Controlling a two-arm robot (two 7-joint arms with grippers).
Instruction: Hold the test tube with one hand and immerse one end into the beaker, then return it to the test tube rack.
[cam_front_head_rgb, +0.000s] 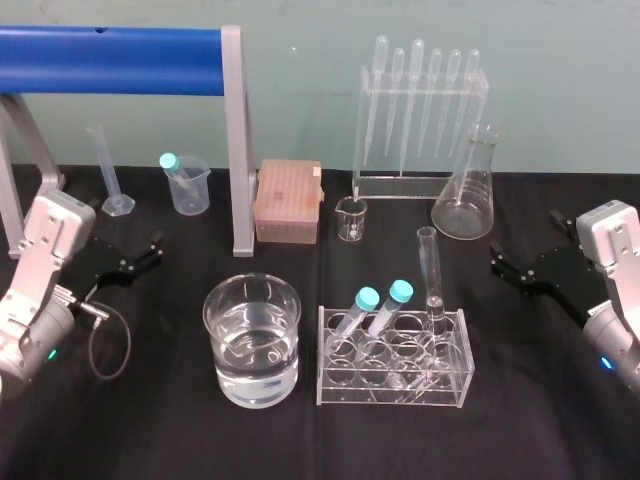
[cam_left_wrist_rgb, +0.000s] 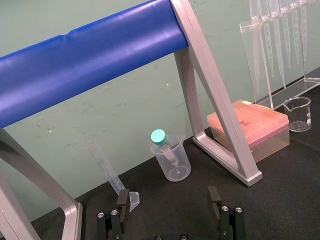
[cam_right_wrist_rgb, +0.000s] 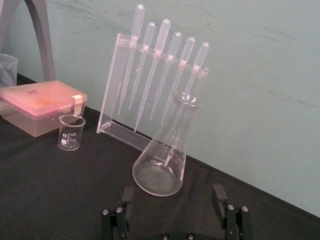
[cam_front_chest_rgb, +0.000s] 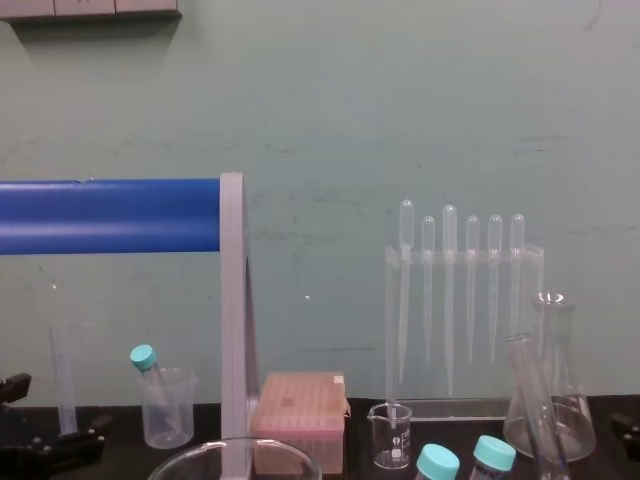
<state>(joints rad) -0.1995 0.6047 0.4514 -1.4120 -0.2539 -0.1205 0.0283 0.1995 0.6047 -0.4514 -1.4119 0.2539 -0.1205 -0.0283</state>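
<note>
Either side of the rack (cam_front_head_rgb: 345, 396), the left gripper (cam_left_wrist_rgb: 168, 196) and right gripper (cam_right_wrist_rgb: 173, 192) hang spread and empty, so pinching its upright test tube (cam_front_head_rgb: 430, 265) seems the first step.

In the chest view the bottom edge cuts off the beaker (cam_front_chest_rgb: 280, 460), so just its rim shows. The test tube (cam_front_chest_rgb: 535, 400) loses its lower part there too. The marks on the small beaker (cam_front_head_rgb: 351, 218) are too tiny to read

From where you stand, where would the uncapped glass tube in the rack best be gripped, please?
I'd grip the test tube on its bare upper length, above the rack, with the right tool coming from the right: it stands nearly upright at the rack's right end, capped tubes on its left.
</note>
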